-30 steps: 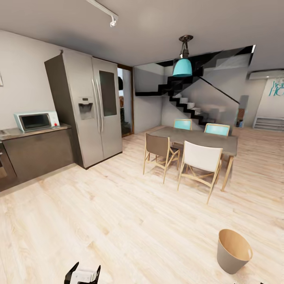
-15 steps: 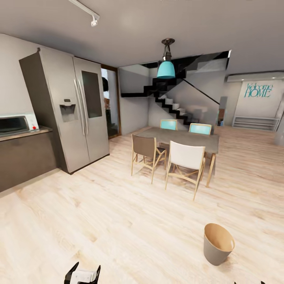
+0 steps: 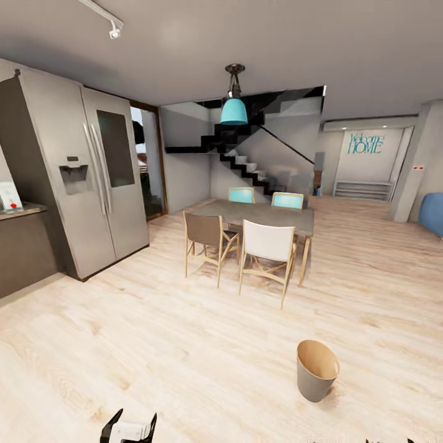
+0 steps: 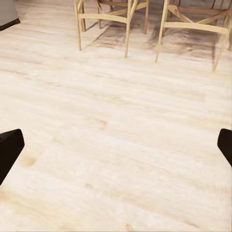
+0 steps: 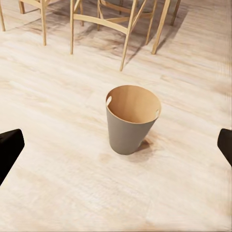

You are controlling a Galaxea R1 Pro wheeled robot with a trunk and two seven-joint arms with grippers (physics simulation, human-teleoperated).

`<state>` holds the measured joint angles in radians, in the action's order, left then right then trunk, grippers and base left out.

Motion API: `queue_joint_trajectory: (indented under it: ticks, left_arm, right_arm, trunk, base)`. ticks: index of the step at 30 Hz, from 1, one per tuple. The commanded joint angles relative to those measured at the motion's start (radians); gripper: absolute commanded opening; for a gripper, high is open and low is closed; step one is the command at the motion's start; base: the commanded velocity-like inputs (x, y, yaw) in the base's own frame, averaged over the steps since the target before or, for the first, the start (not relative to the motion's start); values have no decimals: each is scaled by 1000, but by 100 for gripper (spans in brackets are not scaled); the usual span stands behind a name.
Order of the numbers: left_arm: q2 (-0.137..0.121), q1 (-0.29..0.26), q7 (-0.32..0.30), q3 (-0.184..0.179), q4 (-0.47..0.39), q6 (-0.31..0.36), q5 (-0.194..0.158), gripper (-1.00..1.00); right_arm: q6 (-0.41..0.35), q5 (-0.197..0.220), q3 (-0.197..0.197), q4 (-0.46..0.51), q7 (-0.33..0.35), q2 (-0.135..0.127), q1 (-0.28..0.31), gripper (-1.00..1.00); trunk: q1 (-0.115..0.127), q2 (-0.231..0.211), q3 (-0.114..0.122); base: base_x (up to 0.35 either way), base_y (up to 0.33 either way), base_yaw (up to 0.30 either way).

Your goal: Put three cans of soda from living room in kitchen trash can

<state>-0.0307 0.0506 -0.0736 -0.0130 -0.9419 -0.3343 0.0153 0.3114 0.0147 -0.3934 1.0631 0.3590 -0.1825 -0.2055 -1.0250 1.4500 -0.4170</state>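
Two black fingertips of the left gripper sit at the far edges of the left wrist view, spread wide with nothing but bare wood floor between them; the head view catches just the top of that gripper at the frame's bottom edge, the rest cut off. The right gripper likewise shows as two dark tips at the sides of the right wrist view, held well apart and empty. In the head view its tips are barely a sliver at the bottom edge, too small to read.

The tash can stands upright on the floor, grey outside and tan inside, with two small slots in its rim. It lies ahead of the right gripper, between the lines of the two fingers but apart from both. In the head view it stands low and right of centre, on open floor nearer than the dining table and its chairs. Nothing can be seen inside it.

A steel fridge stands at left. A blue shape at the right edge is cut off and hard to identify.
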Motion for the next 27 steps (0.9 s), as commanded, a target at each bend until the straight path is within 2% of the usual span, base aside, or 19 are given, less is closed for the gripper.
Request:
queue_joint_trajectory:
  ticks: [1, 14, 19, 27]
  left_arm:
    - [0, 0, 0, 0, 0, 0, 0, 100]
    - [0, 0, 0, 1, 0, 0, -1, 100]
    - [0, 0, 0, 1, 0, 0, -1, 100]
    - [0, 0, 0, 1, 0, 0, -2, 100]
  right_arm:
    - [0, 0, 0, 0, 0, 0, 0, 100]
    - [0, 4, -1, 0, 0, 0, 0, 100]
    - [0, 45, -2, 0, 2, -1, 0, 100]
    - [0, 62, -2, 0, 3, -2, 0, 100]
  trunk:
    - [0, 0, 0]
    - [0, 0, 4]
    - [0, 0, 4]
    - [0, 0, 4]
  base:
    - [0, 0, -245]
    - [0, 0, -247]
    - [0, 0, -249]
    - [0, 0, -249]
